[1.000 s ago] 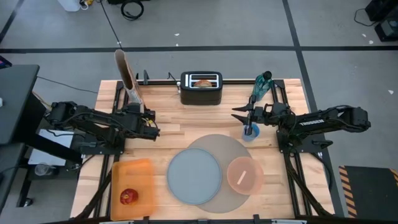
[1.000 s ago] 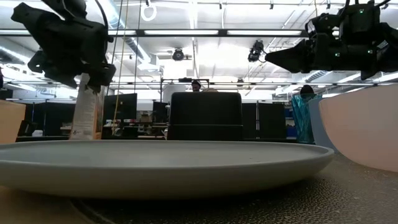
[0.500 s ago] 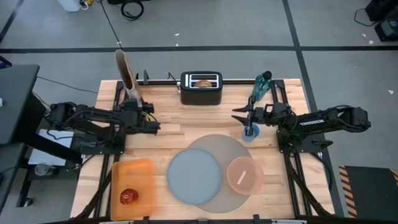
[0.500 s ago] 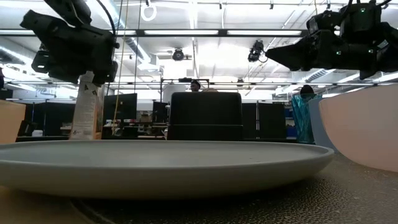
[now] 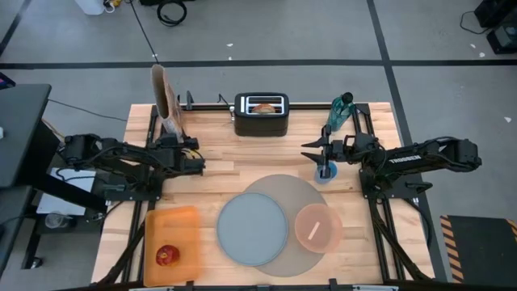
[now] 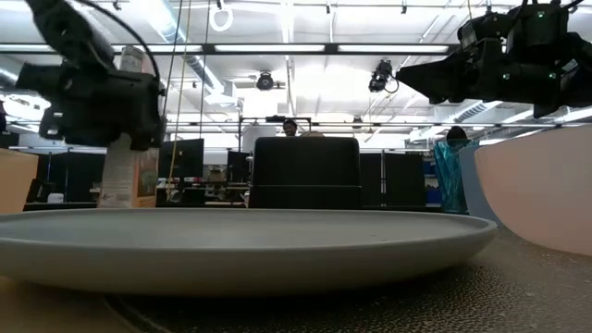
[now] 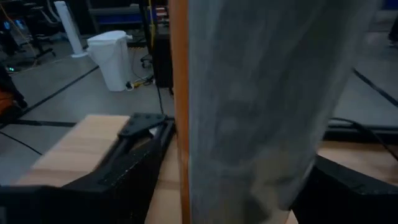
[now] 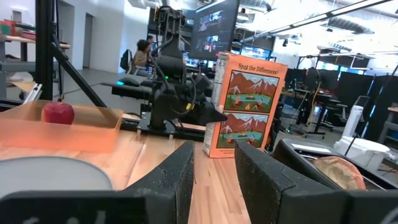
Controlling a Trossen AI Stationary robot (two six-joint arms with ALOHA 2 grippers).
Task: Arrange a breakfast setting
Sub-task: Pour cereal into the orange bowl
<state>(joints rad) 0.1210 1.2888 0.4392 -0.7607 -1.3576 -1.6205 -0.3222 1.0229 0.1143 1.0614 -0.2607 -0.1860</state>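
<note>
Listing hazards first: the left tool (image 5: 196,164) sits at the foot of the tall cereal box (image 5: 166,101), upper left of the high view; its fingers are apart. A knock there would likely topple the upright box toward the black toaster (image 5: 262,115).

- Right tool (image 5: 308,149): fingers apart, holding nothing, right of centre, beside a small blue cup (image 5: 325,172) and teal bottle (image 5: 340,112); a careless sweep could tip either.
- Bagel half (image 5: 262,106): in the toaster slot, top centre.
- Grey mat (image 5: 286,217): lower centre, carrying blue-grey plate (image 5: 252,229) and pink bowl (image 5: 316,226).
- Streak of light: apparently inside the bowl.
- Red apple (image 5: 167,256): in the orange tray (image 5: 171,226), lower left, well apart from the mat.
</note>
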